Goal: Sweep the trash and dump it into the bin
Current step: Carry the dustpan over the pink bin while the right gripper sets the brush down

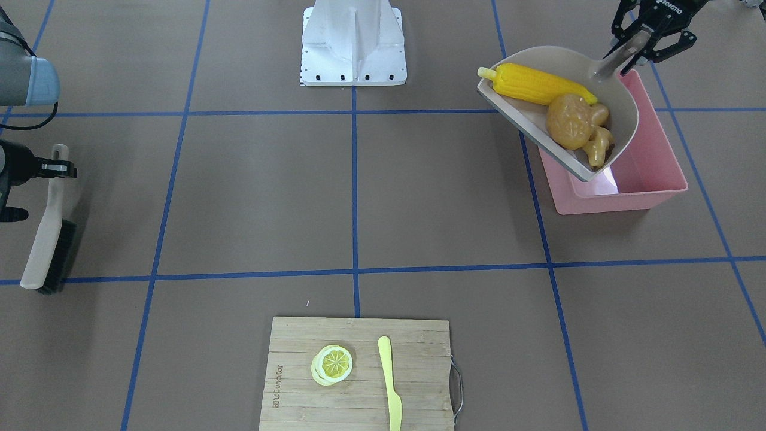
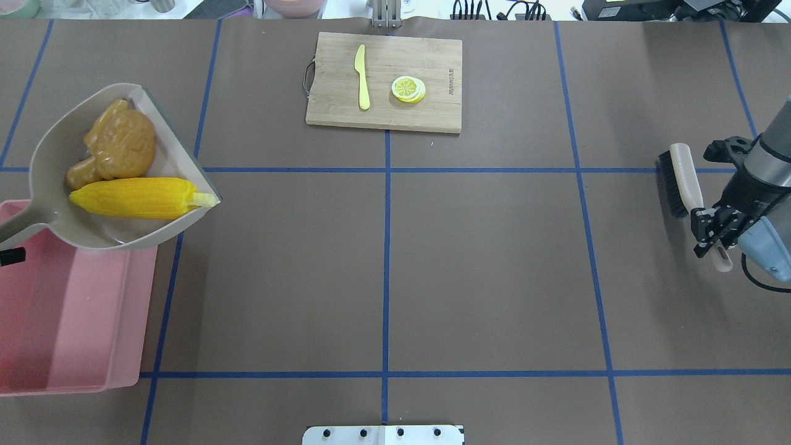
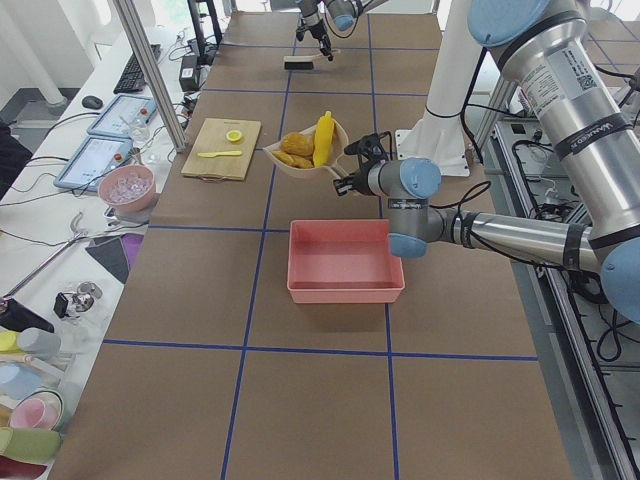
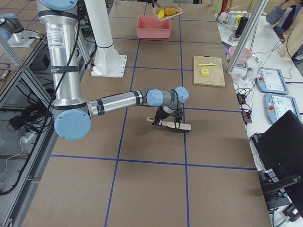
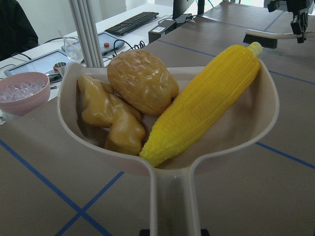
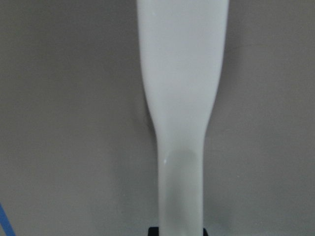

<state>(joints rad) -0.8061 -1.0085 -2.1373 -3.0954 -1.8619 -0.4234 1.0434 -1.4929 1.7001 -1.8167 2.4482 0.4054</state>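
My left gripper (image 1: 628, 54) is shut on the long handle of the beige dustpan (image 1: 622, 102) and holds it in the air over the far rim of the pink bin (image 1: 652, 161). The yellow corn cob (image 1: 541, 84), the brown potato (image 1: 568, 121) and the tan ginger root (image 1: 598, 143) lie in the pan; the left wrist view shows the corn (image 5: 206, 103), potato (image 5: 142, 81) and ginger (image 5: 110, 115) close up. The bin (image 2: 68, 315) looks empty. My right gripper (image 2: 710, 238) is shut on the beige handle of a brush (image 2: 680, 173) at the table's other end.
A wooden cutting board (image 2: 432, 111) at the far middle edge carries a lemon slice (image 2: 408, 88) and a pale yellow knife (image 2: 362, 77). The robot's white base plate (image 1: 353, 45) stands at the near middle. Blue tape lines cross the brown table.
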